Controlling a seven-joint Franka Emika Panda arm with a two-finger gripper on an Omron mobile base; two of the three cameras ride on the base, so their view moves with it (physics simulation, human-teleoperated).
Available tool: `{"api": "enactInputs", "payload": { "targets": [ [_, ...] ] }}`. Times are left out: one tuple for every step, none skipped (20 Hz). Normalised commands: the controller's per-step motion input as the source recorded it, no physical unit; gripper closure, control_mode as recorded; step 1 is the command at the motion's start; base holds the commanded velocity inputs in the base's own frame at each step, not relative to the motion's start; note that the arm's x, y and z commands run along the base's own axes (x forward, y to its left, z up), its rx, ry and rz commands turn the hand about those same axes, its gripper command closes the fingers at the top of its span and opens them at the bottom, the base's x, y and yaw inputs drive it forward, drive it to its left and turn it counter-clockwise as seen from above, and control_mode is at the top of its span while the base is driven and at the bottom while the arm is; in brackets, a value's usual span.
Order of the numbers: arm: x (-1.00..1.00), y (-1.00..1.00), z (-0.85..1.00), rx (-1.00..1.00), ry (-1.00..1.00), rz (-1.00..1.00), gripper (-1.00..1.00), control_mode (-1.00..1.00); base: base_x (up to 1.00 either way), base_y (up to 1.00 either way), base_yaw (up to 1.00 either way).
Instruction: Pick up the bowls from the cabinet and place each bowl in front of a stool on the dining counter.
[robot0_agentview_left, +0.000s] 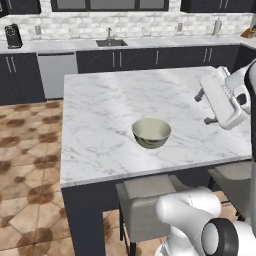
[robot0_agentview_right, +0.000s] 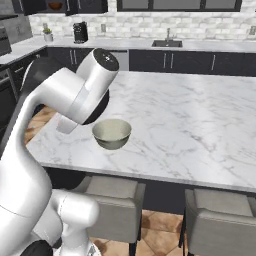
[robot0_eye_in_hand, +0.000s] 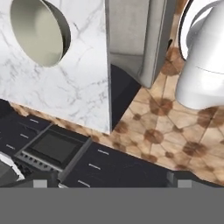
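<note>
The gripper (robot0_agentview_left: 204, 108) hangs over the right part of the dining counter (robot0_agentview_left: 100, 100), fingers pointing left across the marble. The jaws stand wide apart, with nothing between them. It is well apart from the bowl.

**Left base view, left to right**
- A coffee machine (robot0_agentview_left: 13, 36) stands on the wall counter, with a sink (robot0_agentview_left: 111, 42) further right.
- The greenish-grey bowl (robot0_agentview_left: 151, 132) stands upright on the dining counter, mouth up, near the front edge.
- The bowl is round, so it shows no long axis.
- A grey stool (robot0_agentview_left: 145, 200) stands just below that edge, in line with the bowl. A second stool (robot0_agentview_left: 235, 180) stands to the right.

**Right base view, left to right**
- At the top left, the dark cabinet (robot0_agentview_right: 30, 5) is open, and a reddish-brown bowl (robot0_agentview_right: 55, 6) sits inside, cropped by the frame edge.
- Below it, a small plant pot (robot0_agentview_right: 48, 35) stands on the wall counter.
- The arm's wrist crosses in front of the counter's left end, just above and left of the greenish-grey bowl.
- The greenish-grey bowl stands directly behind the left stool.

**Hand view**
- This camera is rolled, so the greenish-grey bowl appears at the top left, mouth turned towards the left of the frame.
- Its pale inside is visible, and it rests on marble.
- A grey stool seat and the tiled floor (robot0_eye_in_hand: 166, 122) lie to the right.
</note>
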Motion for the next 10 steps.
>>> {"api": "enactInputs", "payload": {
  "targets": [
    [-0.20,0.00,-0.11,0.00,-0.04,-0.03,-1.00,-1.00,0.00,0.00,0.00],
    [-0.34,0.00,0.00,0.00,-0.05,-0.03,-1.00,-1.00,0.00,0.00,0.00],
    [0.00,0.00,0.00,0.00,0.00,0.00,-1.00,1.00,-0.68,0.00,-0.03],
    [0.00,0.00,0.00,0.00,0.00,0.00,-1.00,1.00,-0.71,0.00,-0.02],
    [0.00,0.00,0.00,0.00,0.00,0.00,-1.00,1.00,-0.73,0.15,-0.01],
    [0.00,0.00,0.00,0.00,0.00,0.00,-1.00,1.00,-0.89,0.30,-0.03],
    [0.00,0.00,0.00,0.00,0.00,0.00,-1.00,1.00,-1.00,0.76,-0.06],
    [0.00,0.00,0.00,0.00,0.00,0.00,-1.00,1.00,-0.96,1.00,-0.07],
    [0.00,0.00,0.00,0.00,0.00,0.00,-1.00,1.00,-0.94,1.00,-0.06],
    [0.00,0.00,0.00,0.00,0.00,0.00,-1.00,1.00,-1.00,1.00,-0.05]
  ]
}}
